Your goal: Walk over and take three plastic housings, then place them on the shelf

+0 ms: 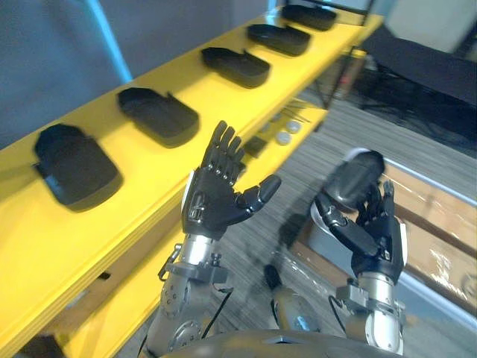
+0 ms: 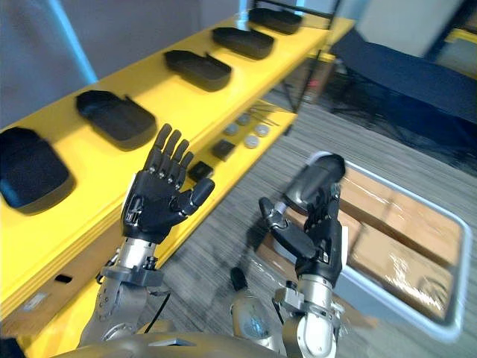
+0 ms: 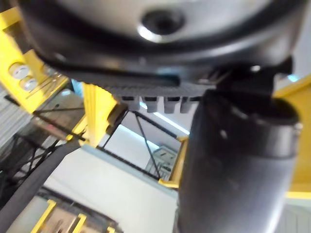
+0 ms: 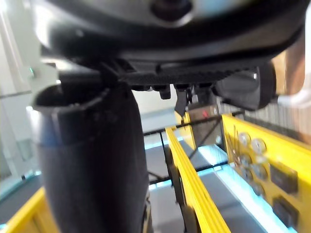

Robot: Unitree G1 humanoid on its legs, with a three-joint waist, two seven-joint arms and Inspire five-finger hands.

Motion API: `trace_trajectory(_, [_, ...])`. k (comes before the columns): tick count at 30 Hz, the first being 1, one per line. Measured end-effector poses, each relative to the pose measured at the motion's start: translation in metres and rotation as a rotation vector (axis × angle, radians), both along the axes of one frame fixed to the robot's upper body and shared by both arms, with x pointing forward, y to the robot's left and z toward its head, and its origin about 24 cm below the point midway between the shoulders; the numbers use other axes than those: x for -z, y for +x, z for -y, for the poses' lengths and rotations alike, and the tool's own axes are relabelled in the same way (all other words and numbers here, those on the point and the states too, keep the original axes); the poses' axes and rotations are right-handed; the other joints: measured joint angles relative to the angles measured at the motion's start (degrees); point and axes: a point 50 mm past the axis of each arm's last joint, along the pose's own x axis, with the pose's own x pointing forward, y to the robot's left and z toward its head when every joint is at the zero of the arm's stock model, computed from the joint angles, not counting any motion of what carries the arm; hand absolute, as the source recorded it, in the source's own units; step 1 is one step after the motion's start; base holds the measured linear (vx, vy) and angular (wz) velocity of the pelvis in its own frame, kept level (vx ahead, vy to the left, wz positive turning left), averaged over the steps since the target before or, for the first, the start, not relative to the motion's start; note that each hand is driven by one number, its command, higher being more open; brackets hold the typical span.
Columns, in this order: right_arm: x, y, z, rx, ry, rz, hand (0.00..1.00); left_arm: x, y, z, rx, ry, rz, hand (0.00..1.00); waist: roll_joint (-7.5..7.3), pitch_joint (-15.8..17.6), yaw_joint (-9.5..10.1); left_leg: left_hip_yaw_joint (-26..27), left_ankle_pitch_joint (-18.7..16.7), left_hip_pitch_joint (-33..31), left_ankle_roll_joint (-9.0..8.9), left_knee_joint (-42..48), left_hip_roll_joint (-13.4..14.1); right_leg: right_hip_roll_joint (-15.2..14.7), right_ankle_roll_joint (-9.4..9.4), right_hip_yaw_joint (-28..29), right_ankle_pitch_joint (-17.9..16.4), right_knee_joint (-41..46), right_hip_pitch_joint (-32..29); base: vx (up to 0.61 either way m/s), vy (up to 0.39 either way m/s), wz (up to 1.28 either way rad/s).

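Several black plastic housings lie in a row on the top board of a yellow shelf [image 1: 112, 149], among them the nearest housing [image 1: 74, 168], a second housing [image 1: 158, 113] and a third housing [image 1: 235, 66]. My left hand [image 1: 212, 198] is raised beside the shelf edge with fingers spread, open and holding nothing. My right hand [image 1: 376, 239] is held up over the floor to the right. Another black housing [image 1: 354, 179] with a pale rim sits at its fingertips, not gripped, with thumb and fingers spread.
The lower yellow board carries small round parts [image 1: 287, 130] and a dark block [image 1: 255, 145]. A pale-rimmed bin with cardboard [image 1: 432, 224] stands on the grey carpet under my right hand. A dark table [image 1: 425, 67] stands at the back right.
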Motion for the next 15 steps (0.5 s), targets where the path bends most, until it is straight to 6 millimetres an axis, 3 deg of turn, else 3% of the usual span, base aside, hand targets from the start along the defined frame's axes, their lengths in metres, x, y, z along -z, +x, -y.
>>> trace_trajectory(2, [-0.012, 0.012, -0.002, -0.051, -0.034, 0.096, 1.0, -0.001, 0.004, -0.007, -0.032, 0.018, 0.004, 1.0, -0.82, -0.4, -0.25, 4.6, 1.9, 0.2, 0.6, -2.6, 0.4, -2.7, 0.42, -7.1, -0.2, 11.2, -3.8, -0.22, 0.032, -1.28])
trace_trajectory(3, [-0.02, 0.021, -0.004, -0.078, -0.056, 0.151, 1.0, -0.003, 0.008, -0.01, -0.04, 0.035, 0.016, 1.0, -0.36, -0.2, -0.27, 5.9, 3.2, 0.4, 0.59, -3.8, 1.0, -4.1, 0.5, -9.3, -1.8, 18.7, -4.0, -0.19, -0.012, -0.8])
trace_trajectory(6, [-0.024, 0.045, -0.015, -0.109, -0.039, 0.193, 1.0, -0.005, 0.019, -0.014, -0.069, 0.056, 0.029, 1.0, -0.09, -0.3, -0.04, 7.3, 4.3, 0.3, -0.19, -4.0, 3.0, -9.5, 0.15, -10.3, -6.6, 30.6, -0.5, -0.07, -0.082, -0.42])
trace_trajectory(8, [-0.014, 0.056, -0.025, -0.138, -0.025, 0.141, 1.0, -0.002, 0.023, -0.018, -0.083, 0.077, 0.008, 1.0, -0.22, -0.4, 0.49, 7.6, 4.9, 0.3, -1.29, -3.8, 4.6, -13.5, 0.54, -9.9, -5.7, 32.2, 2.1, -0.01, -0.198, -0.28])
trace_trajectory(9, [-0.006, 0.056, -0.03, -0.154, -0.016, 0.097, 1.0, 0.0, 0.025, -0.019, -0.085, 0.088, -0.009, 1.0, -0.9, -0.8, 1.1, 7.5, 5.3, -0.4, -2.36, -3.2, 5.6, -14.9, 1.76, -9.7, -1.1, 30.1, 3.4, 0.01, -0.301, -0.25])
trace_trajectory(11, [0.01, 0.052, -0.034, -0.174, -0.068, 0.001, 1.0, 0.008, 0.027, -0.02, -0.082, 0.106, -0.05, 1.0, 0.26, -1.2, 1.13, 5.8, 7.2, -0.6, -5.33, -5.8, 8.2, -11.7, 3.79, -10.2, 0.0, 28.7, 3.1, 0.0, -0.236, -0.21])
trace_trajectory(12, [0.015, 0.05, -0.034, -0.173, -0.088, -0.024, 1.0, 0.009, 0.027, -0.019, -0.072, 0.109, -0.057, 1.0, 0.28, -1.3, 0.87, 5.8, 8.1, -0.4, -5.87, -6.8, 8.7, -10.9, 3.87, -10.0, -0.2, 28.0, 3.3, 0.01, -0.252, -0.07])
trace_trajectory(13, [0.022, 0.045, -0.032, -0.167, -0.096, -0.065, 1.0, 0.012, 0.027, -0.016, -0.052, 0.114, -0.071, 1.0, 0.32, -1.5, 0.29, 6.0, 9.4, -0.2, -6.76, -8.3, 10.1, -9.4, 5.22, -10.1, -1.4, 25.3, 4.1, 0.02, -0.253, -0.11])
trace_trajectory(14, [0.026, 0.042, -0.031, -0.166, -0.092, -0.086, 1.0, 0.014, 0.027, -0.016, -0.041, 0.119, -0.074, 1.0, -1.08, -1.6, 0.19, 6.4, 10.1, -0.4, -7.31, -8.4, 10.2, -9.5, 7.12, -11.3, -5.1, 23.2, 5.3, 0.01, -0.301, -0.16])
trace_trajectory(15, [0.028, 0.041, -0.031, -0.169, -0.093, -0.092, 1.0, 0.015, 0.027, -0.016, -0.04, 0.114, -0.08, 1.0, -1.86, -1.6, 0.21, 6.8, 10.1, -0.5, -7.33, -8.0, 10.2, -9.9, 7.74, -12.7, -7.3, 22.1, 6.1, -0.01, -0.21, -0.28])
